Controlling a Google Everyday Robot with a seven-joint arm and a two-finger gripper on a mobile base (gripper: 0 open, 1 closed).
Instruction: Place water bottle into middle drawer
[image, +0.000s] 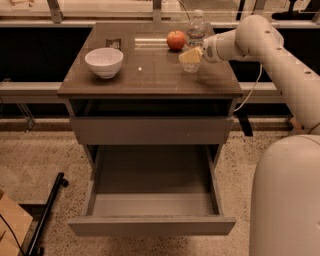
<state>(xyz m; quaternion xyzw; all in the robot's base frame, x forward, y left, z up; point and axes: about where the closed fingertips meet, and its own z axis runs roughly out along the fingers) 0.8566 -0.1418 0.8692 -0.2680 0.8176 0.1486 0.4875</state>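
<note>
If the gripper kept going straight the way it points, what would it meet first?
The gripper, low over the brown tabletop just in front of the clear plastic water bottle and round red apple, points left. Straight on it passes both; the round white bowl looks first, though depth is unclear.

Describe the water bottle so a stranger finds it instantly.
On the brown cabinet top, at the right, beside the red apple, stands a small clear plastic bottle. The gripper hangs just in front. Only the bottle is tall, transparent and white-capped.

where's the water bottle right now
Camera view: the water bottle stands on the right of the cabinet top, beside the apple, the gripper just in front of it.
</note>
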